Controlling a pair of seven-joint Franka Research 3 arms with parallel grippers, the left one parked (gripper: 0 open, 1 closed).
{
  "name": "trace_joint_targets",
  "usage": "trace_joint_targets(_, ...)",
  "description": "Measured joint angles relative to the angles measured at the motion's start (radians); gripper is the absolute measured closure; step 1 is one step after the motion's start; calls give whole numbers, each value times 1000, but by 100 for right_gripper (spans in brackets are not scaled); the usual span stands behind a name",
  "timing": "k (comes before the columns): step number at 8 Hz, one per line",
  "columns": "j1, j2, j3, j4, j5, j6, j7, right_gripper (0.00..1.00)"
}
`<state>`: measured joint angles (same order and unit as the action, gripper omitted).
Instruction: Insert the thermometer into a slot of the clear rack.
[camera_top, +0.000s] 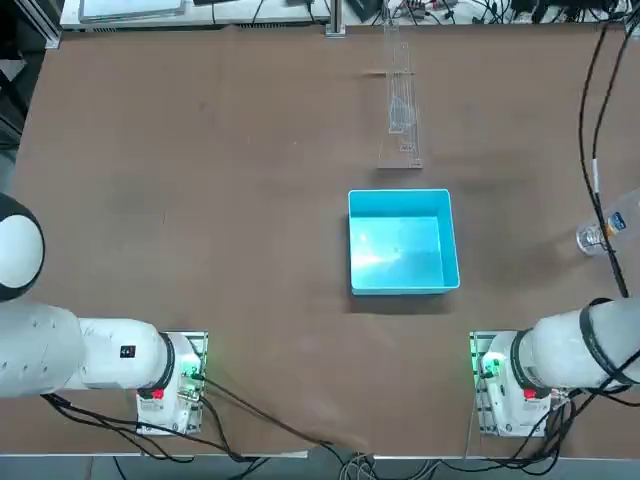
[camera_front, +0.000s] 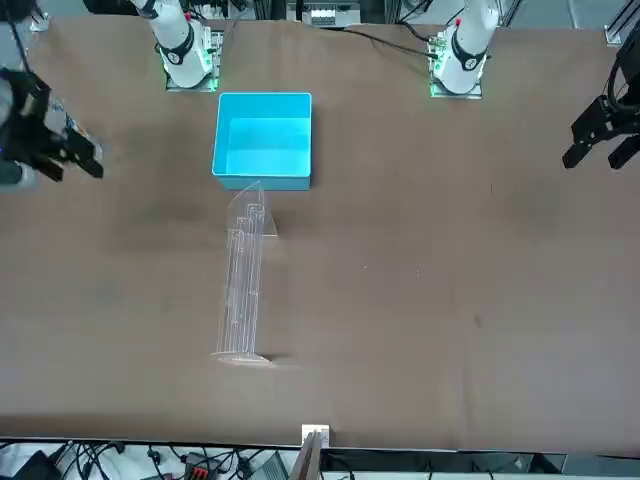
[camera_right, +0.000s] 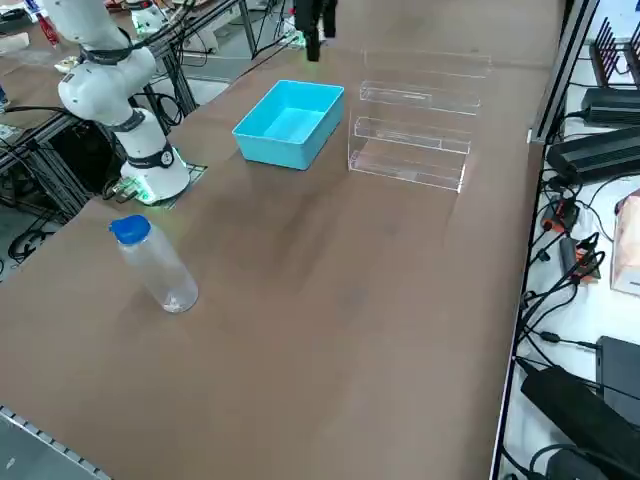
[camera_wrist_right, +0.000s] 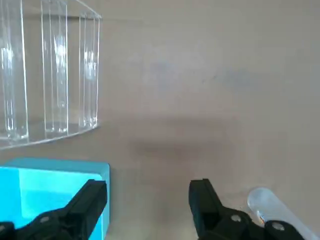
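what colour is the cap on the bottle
Blue; the bottle cap shows best in the right side view.

A robotics lab is shown: arm bases (camera_top: 170, 385) are bolted at one edge of a brown table (camera_top: 220, 200), with cables (camera_right: 560, 280) and power supplies (camera_right: 600, 150) along its sides.

Open light-blue square box (camera_top: 402, 243) near the middle of the brown tabletop (camera_top: 200, 200), small clear bottle (camera_right: 155, 263) with a blue cap — upright, by the right edge — cables beyond the edges.
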<state>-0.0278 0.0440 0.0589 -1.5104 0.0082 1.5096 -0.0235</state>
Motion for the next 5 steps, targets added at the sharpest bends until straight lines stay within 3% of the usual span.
trace_joint_targets(5, 18, -46, -36, -43, 0, -12, -15, 0)
